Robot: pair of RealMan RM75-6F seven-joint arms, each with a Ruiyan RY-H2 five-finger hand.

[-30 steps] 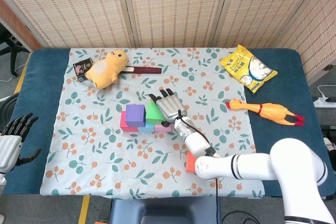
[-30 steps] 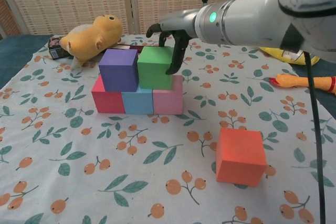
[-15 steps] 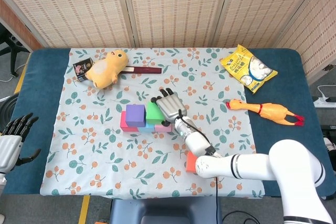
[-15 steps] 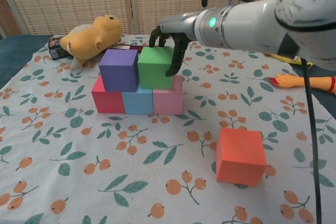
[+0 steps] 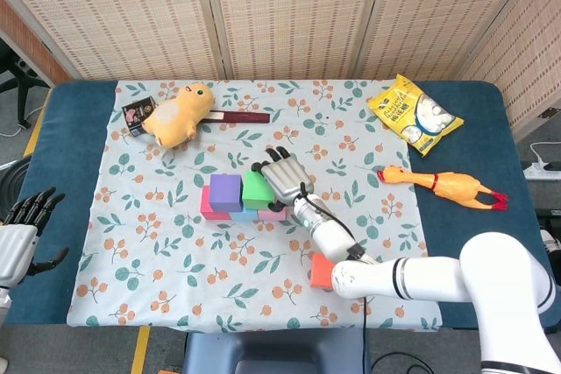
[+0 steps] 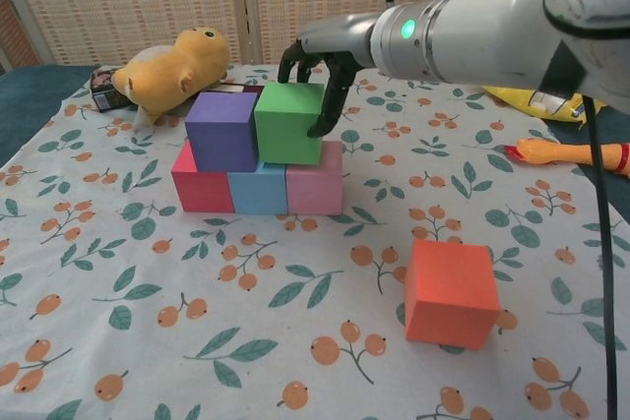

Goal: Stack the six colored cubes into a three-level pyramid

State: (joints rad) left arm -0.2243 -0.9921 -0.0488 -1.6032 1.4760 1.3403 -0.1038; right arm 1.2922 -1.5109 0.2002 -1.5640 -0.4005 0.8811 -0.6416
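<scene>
Since the frame a second ago, the green foam cube (image 6: pixel 288 122) has been nudged left until it touches the purple foam cube (image 6: pixel 222 131), closing the gap between them; the right hand (image 6: pixel 317 63) keeps its fingers curled over the green cube's top and right face.

Nearest the chest camera, the orange-red foam cube (image 6: pixel 451 292) sits alone on the leaf-and-berry patterned tablecloth (image 6: pixel 148 272). Beyond it, a row of red cube (image 6: pixel 202 185), light blue cube (image 6: pixel 259 189) and pink cube (image 6: pixel 316 186) carries the purple and green cubes.

At the table's near left edge the left hand (image 5: pixel 24 229) hangs empty, fingers spread.

Farther back lie a rubber chicken toy (image 5: pixel 443 186), a yellow plush duck (image 5: pixel 177 115) and a yellow snack bag (image 5: pixel 414 115) whose print is too small to read.
</scene>
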